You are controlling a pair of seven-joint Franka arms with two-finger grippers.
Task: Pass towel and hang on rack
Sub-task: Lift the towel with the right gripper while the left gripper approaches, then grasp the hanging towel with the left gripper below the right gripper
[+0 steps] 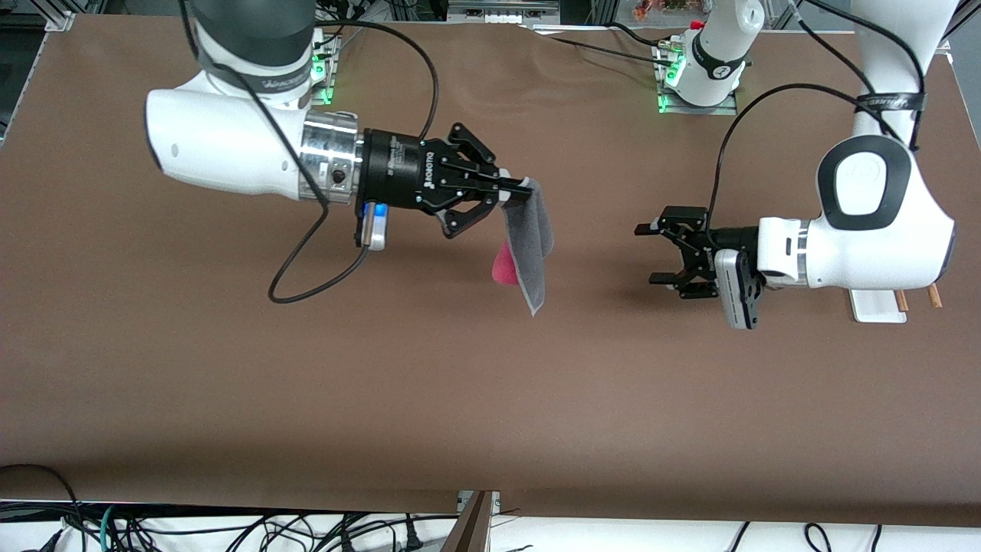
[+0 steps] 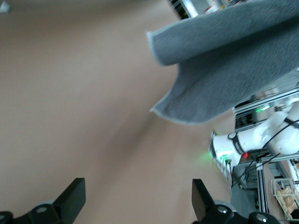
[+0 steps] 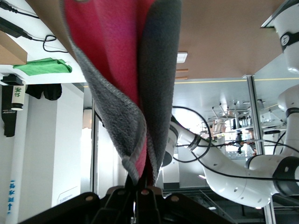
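right gripper [image 1: 520, 184]: up in the air over the middle of the table [image 1: 230, 383], fingers pressed together on one top edge of the towel; arm comes in level so the pinched edge points at the other arm for the pass.
towel [image 1: 529, 245]: hangs folded from that pinch, dark grey outside, pink-red inner face showing at one fold; lower corner dangles over the table, looks clear of it; loose drape leaves free cloth to grab below the pinch.
right wrist view: towel [image 3: 140, 93] hangs down the middle of the frame, both layers run down into the shut fingertips, so the grip takes two layers.
left gripper [image 1: 650, 253]: fingers spread wide, nothing between them, aimed at the towel, apart from it; judged to be lined up to receive.
left wrist view: towel [image 2: 224, 70] ahead of the spread fingers [image 2: 72, 198], no contact.
rack [image 1: 877, 305]: at the left arm's end of the table, mostly hidden under that arm; white base and two rod ends show; sits close to the receiving arm, so the hang is a short carry.
step: handover not yet done, rack bare as far as seen.
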